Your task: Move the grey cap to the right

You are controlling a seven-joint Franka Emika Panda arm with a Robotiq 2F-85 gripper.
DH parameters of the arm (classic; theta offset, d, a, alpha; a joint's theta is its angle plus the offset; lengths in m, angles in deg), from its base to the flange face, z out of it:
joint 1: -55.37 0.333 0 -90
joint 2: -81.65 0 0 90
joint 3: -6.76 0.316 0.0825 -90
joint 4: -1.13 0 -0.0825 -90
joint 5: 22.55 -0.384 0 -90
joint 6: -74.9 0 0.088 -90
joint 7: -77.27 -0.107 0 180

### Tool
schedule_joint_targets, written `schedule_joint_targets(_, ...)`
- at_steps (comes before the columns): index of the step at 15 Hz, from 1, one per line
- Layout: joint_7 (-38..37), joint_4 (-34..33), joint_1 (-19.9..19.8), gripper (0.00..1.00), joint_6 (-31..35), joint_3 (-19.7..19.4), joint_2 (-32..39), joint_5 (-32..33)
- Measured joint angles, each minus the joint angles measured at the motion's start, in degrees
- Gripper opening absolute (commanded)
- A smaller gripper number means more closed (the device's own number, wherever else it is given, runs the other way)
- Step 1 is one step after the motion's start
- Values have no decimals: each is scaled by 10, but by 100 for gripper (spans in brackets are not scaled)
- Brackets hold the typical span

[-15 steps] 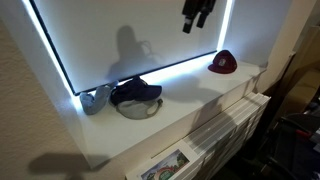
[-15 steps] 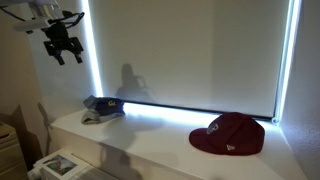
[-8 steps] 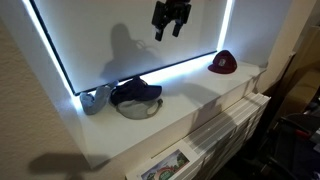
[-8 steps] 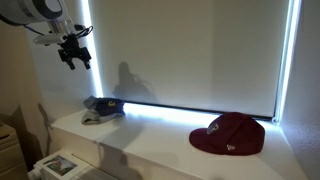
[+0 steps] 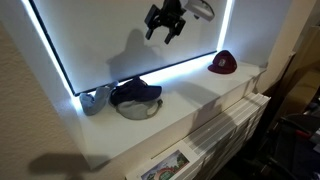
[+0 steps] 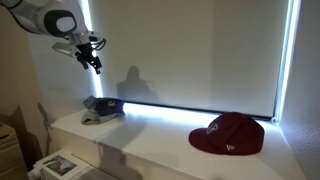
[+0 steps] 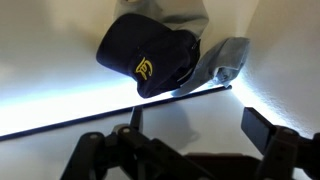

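Observation:
The grey cap (image 5: pixel 95 98) lies at the lit window corner of the white shelf (image 5: pixel 190 100), touching the dark navy cap (image 5: pixel 135 92) that sits on a pale cap (image 5: pixel 140 110). In the wrist view the grey cap (image 7: pixel 222 60) lies beside the navy cap (image 7: pixel 145 55) with its yellow logo. My gripper (image 5: pixel 165 20) hangs open and empty, high in the air in front of the blind and well above the caps. It also shows in an exterior view (image 6: pixel 90 57) and in the wrist view (image 7: pixel 200 125).
A maroon cap (image 5: pixel 223 63) (image 6: pixel 230 133) lies at the other end of the shelf. A glowing light strip (image 5: pixel 170 72) runs along the blind's lower edge behind the caps. A printed sheet (image 5: pixel 165 165) lies on a lower surface.
The gripper has travelled sideways along the blind toward the end with the stacked caps and has come a little lower. It stays open. The caps have not moved.

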Motion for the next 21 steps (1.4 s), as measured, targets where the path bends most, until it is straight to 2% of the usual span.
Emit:
schedule_joint_targets(1,21,-17,-3,100,21,15,38,-51)
schedule_joint_targets(4,108,-100,-26,100,50,99,153,-197)
schedule_joint_targets(5,132,-128,-29,100,51,116,184,-225)
schedule_joint_targets(7,139,-161,-31,100,53,126,215,-234)
schedule_joint_targets(10,139,-168,-36,100,53,126,216,-234)
schedule_joint_targets(11,160,-173,-46,100,52,141,219,-260)
schedule_joint_targets(13,246,-201,-90,100,52,200,236,-348)
schedule_joint_targets(16,366,-274,-144,100,47,263,309,-452)
schedule_joint_targets(19,447,-362,-165,100,14,297,415,-503)
schedule_joint_targets(21,454,-377,-165,100,11,298,441,-500)
